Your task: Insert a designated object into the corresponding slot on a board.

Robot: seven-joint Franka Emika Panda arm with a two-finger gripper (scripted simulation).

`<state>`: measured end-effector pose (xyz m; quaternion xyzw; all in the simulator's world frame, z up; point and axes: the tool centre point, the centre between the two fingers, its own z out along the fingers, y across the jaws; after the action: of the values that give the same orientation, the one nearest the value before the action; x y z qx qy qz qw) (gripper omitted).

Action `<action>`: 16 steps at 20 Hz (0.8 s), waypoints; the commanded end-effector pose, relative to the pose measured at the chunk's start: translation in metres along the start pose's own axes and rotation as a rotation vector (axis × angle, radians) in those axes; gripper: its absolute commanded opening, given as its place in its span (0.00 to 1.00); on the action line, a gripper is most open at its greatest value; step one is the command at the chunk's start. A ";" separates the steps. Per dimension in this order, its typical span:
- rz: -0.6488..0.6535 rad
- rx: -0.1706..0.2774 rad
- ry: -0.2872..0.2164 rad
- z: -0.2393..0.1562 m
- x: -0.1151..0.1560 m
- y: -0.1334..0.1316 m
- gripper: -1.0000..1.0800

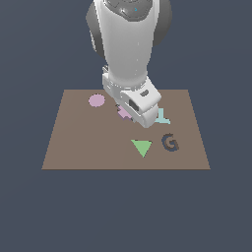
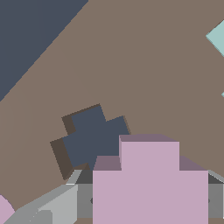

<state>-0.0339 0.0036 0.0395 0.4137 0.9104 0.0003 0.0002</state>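
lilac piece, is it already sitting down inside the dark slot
No, the lilac piece is held in the gripper beside the slot, whose dark floor shows.

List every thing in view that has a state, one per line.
gripper: low over the board, shut on the lilac piece
lilac piece: held, beside the slot, not seated
slot: empty
G cut-out: empty
pink disc: flat on board
green triangle: flat

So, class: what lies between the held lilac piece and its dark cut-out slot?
Nothing: in the wrist view the lilac piece hangs just beside the slot, overlapping its edge.
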 end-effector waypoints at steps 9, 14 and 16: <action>-0.262 0.000 0.000 -0.001 0.016 -0.024 0.00; -0.326 0.001 0.000 -0.001 0.018 -0.031 0.00; -0.341 0.001 0.000 -0.001 0.018 -0.032 0.00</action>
<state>-0.0692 -0.0033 0.0405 0.2603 0.9655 -0.0002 0.0000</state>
